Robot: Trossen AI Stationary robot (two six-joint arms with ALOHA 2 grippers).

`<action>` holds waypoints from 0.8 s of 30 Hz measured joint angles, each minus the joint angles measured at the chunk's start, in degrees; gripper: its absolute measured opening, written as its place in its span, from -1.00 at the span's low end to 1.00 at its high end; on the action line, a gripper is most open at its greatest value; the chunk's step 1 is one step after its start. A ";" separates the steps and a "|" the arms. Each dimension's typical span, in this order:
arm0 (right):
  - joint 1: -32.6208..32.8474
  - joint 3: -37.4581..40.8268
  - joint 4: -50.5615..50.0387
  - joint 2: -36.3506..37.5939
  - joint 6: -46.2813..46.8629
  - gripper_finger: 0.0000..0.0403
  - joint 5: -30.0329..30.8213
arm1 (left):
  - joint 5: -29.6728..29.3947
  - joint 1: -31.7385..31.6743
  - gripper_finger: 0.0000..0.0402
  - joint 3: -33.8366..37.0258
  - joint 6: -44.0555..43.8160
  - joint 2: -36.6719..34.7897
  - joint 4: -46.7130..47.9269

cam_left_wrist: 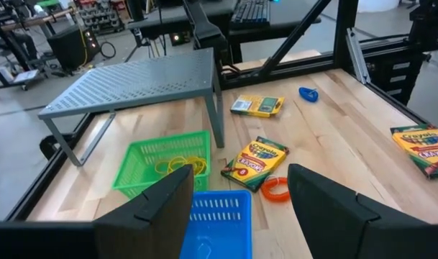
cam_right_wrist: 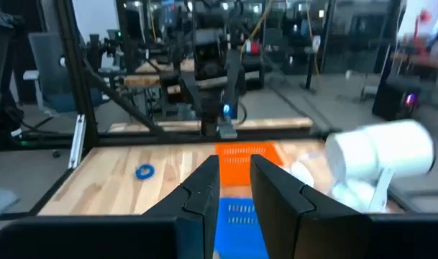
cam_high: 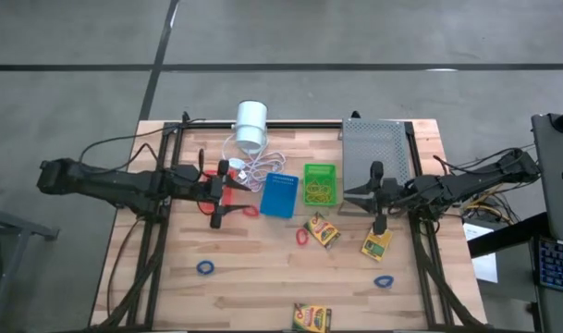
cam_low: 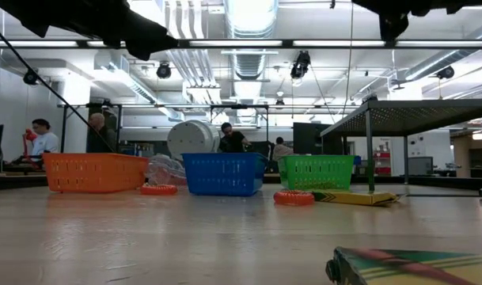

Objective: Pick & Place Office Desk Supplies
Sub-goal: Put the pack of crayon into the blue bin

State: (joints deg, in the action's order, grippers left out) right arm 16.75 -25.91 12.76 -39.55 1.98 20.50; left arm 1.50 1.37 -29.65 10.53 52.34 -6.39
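Below my arms three small rectangular plastic baskets sit in a loose row across the wooden table: a red-orange basket [cam_high: 227, 191] on my left side, a blue basket [cam_high: 280, 195] in the middle, and a green basket [cam_high: 320, 183] on my right side, this last one holding a tangle of tan rubber bands [cam_left_wrist: 181, 165]. Three yellow-green crayon boxes lie flat: one [cam_high: 323, 230] just in front of the green basket, one [cam_high: 376, 244] further to my right, one [cam_high: 312, 317] at the table's near edge. A little red rubber band [cam_high: 301, 237] lies touching the first box. Two blue rubber bands [cam_high: 205, 267] [cam_high: 383, 280] lie apart on bare wood.
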 joint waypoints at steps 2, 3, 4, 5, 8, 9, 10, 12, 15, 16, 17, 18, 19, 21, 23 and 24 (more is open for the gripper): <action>0.09 -0.42 0.98 0.00 -3.53 -0.63 -0.78 | 0.00 0.00 0.15 0.00 0.00 0.00 0.46; 0.18 -0.93 1.18 -0.16 -4.76 -0.63 -1.20 | 0.00 0.00 0.15 0.00 0.00 0.00 0.58; 0.18 -1.60 1.23 -0.45 -5.16 -0.63 -1.29 | 0.00 0.00 0.15 0.00 0.00 0.00 0.61; 0.18 -2.33 1.23 -0.72 -5.27 -0.63 -1.35 | 0.01 0.00 0.15 0.00 0.00 0.00 0.63; 0.24 -5.29 1.26 -2.12 -5.38 -0.63 -1.47 | 0.00 0.00 0.15 0.00 -0.02 0.00 0.71; 0.27 -6.41 1.16 -2.81 -5.44 -0.63 -1.47 | 0.00 0.00 0.15 0.00 -0.02 0.00 0.69; 0.29 -7.58 0.85 -3.52 -5.48 -0.63 -1.53 | 0.00 0.00 0.15 0.00 -0.02 0.00 0.69; 0.29 -10.17 0.50 -5.27 -5.67 -0.63 -2.30 | 0.01 0.00 0.15 0.00 -0.02 0.00 0.70; 0.54 -14.76 -0.99 -8.61 -7.07 -0.63 -2.98 | 0.01 0.00 0.15 0.00 -0.02 0.00 0.71; 0.91 -16.52 -1.47 -10.03 -7.98 -0.63 -2.99 | 0.02 0.00 0.15 0.00 -0.02 0.00 0.70; 1.30 -18.22 -2.29 -11.47 -9.15 -0.63 -2.97 | 0.02 0.01 0.15 0.00 -0.02 0.00 0.69; 1.83 -20.07 -3.37 -13.13 -10.44 -0.63 -3.00 | 0.01 0.02 0.15 0.00 -0.02 0.00 0.69; 2.43 -22.17 -4.43 -14.75 -11.84 -0.63 -2.98 | 0.02 0.03 0.15 0.00 -0.02 0.00 0.69; 4.11 -26.43 -7.64 -18.02 -14.68 -0.63 -2.92 | 0.02 0.04 0.15 0.00 -0.04 0.00 0.69; 5.90 -31.30 -12.33 -21.27 -16.87 -0.63 -2.54 | 0.02 0.04 0.15 0.00 -0.04 0.00 0.69; 6.84 -33.82 -16.00 -22.62 -17.34 -0.63 -2.50 | 0.02 0.04 0.15 0.00 -0.04 0.00 0.69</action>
State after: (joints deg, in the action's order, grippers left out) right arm 23.59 -59.74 -3.24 -62.17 -15.36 17.99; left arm 1.52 1.41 -29.65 10.48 52.34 -5.69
